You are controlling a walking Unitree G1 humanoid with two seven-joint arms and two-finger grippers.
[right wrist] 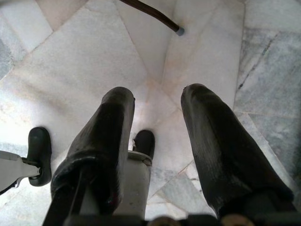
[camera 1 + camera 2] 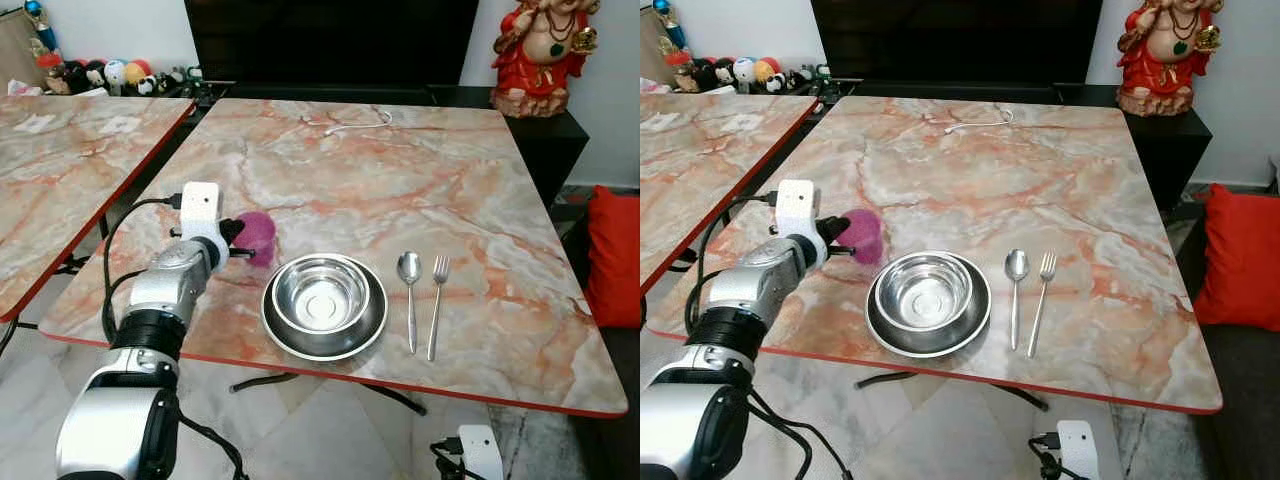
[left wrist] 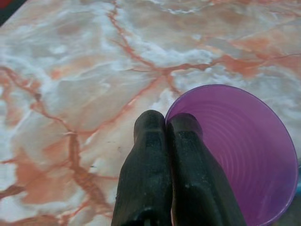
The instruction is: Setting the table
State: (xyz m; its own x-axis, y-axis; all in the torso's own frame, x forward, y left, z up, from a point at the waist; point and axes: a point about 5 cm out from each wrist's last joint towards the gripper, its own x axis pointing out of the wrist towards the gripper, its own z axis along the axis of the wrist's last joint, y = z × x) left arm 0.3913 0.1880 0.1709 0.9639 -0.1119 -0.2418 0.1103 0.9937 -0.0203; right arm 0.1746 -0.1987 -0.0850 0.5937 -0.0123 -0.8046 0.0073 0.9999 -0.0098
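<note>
A purple plastic cup stands upright on the marble table, just left of a steel bowl that sits in a dark plate. My left gripper is shut on the cup's rim, one finger inside the cup and one outside. A steel spoon and a fork lie side by side right of the bowl. My right gripper hangs open over the tiled floor, beside the table's near edge.
A second marble table stands to the left across a narrow gap. A white cable lies at the table's far edge. A red statue stands on a dark cabinet behind. A red cushion is on the right.
</note>
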